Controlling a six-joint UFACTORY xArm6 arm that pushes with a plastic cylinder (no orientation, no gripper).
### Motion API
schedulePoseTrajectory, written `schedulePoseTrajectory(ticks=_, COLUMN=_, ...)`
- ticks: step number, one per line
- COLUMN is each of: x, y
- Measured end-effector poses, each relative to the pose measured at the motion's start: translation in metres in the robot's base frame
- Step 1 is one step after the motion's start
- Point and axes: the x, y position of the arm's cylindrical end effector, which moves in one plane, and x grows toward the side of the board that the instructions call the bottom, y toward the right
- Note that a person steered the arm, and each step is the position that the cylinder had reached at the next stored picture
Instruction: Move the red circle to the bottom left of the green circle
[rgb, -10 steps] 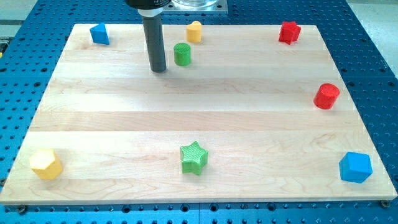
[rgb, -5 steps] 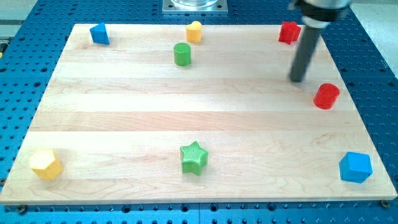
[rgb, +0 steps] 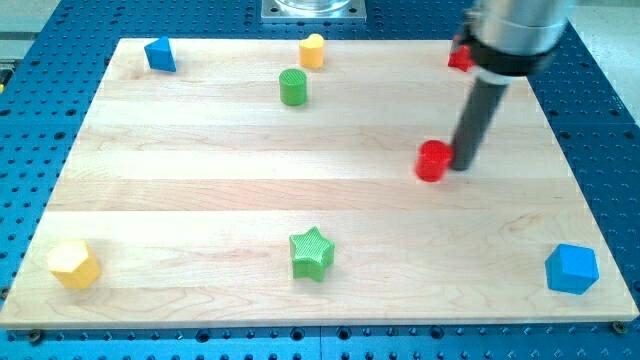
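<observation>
Wooden board (rgb: 200, 190): my tip (rgb: 461, 166) against red circle (rgb: 433, 160).

Look at the bench (rgb: 200, 200). My tip (rgb: 462, 166) sits right of the middle, touching the right side of the red circle (rgb: 433, 160). The green circle (rgb: 293, 87) is well apart from them, up and to the left, near the top edge. Just above it and a bit right is the yellow block (rgb: 313, 50). The blue block (rgb: 160, 54) is in the upper left corner. The red block (rgb: 460, 56) is at the upper right, partly hidden behind the rod. The green star (rgb: 311, 253) is low in the middle. The yellow hexagon (rgb: 74, 264) is at the lower left. Another blue block (rgb: 571, 268) is at the lower right.
</observation>
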Motion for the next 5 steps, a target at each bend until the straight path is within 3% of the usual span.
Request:
schedulePoseTrajectory(ticks=1, x=0.026, y=0.026)
schedulePoseTrajectory(ticks=4, x=-0.002, y=-0.091)
schedulePoseTrajectory(ticks=5, x=-0.005, y=-0.058)
